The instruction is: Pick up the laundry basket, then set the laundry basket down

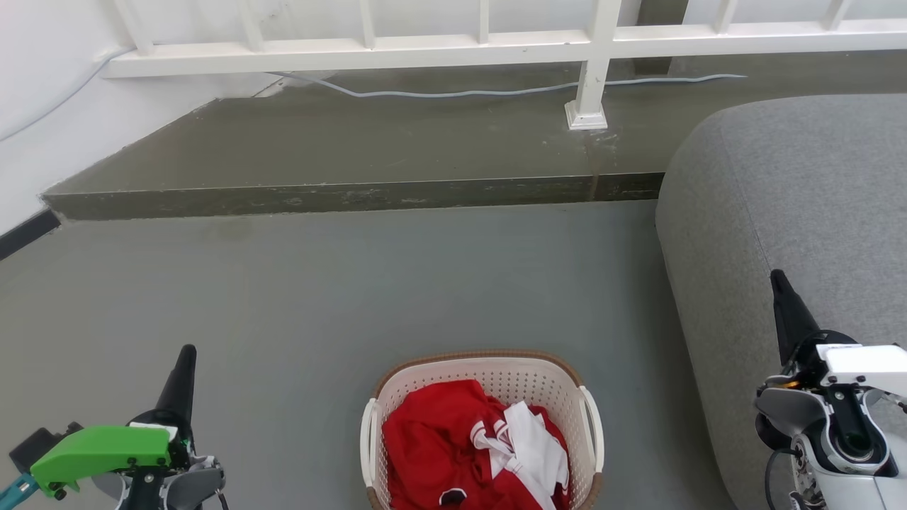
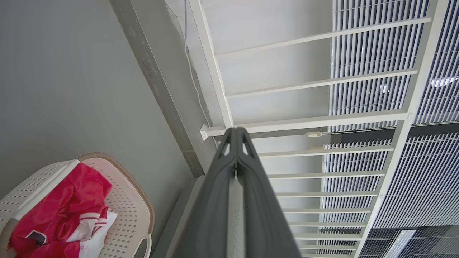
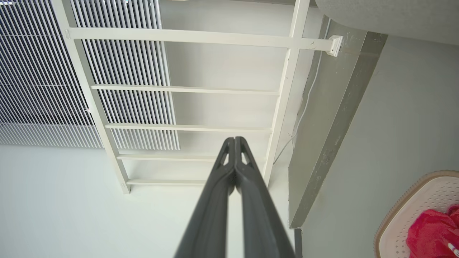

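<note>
**A:** Where's the laundry basket (image 1: 496, 374)?

**B:** On the floor (image 1: 354, 283), between the two arms, with red and white clothes (image 1: 439, 439) heaped inside. A grey sofa (image 1: 793, 198) stands near its right side.

**A:** And the fingers?

**B:** The left gripper (image 2: 236, 136) is pressed closed on nothing, and so is the right gripper (image 3: 235, 141). Both are well apart from the basket.

**A:** What could go wrong?

**B:** Probably the handles (image 1: 592, 425). They're thin, and closed fingers would only knock them. If one side catches and the other misses, the basket would likely tilt and spill clothes. The right arm might also brush the sofa.
</note>
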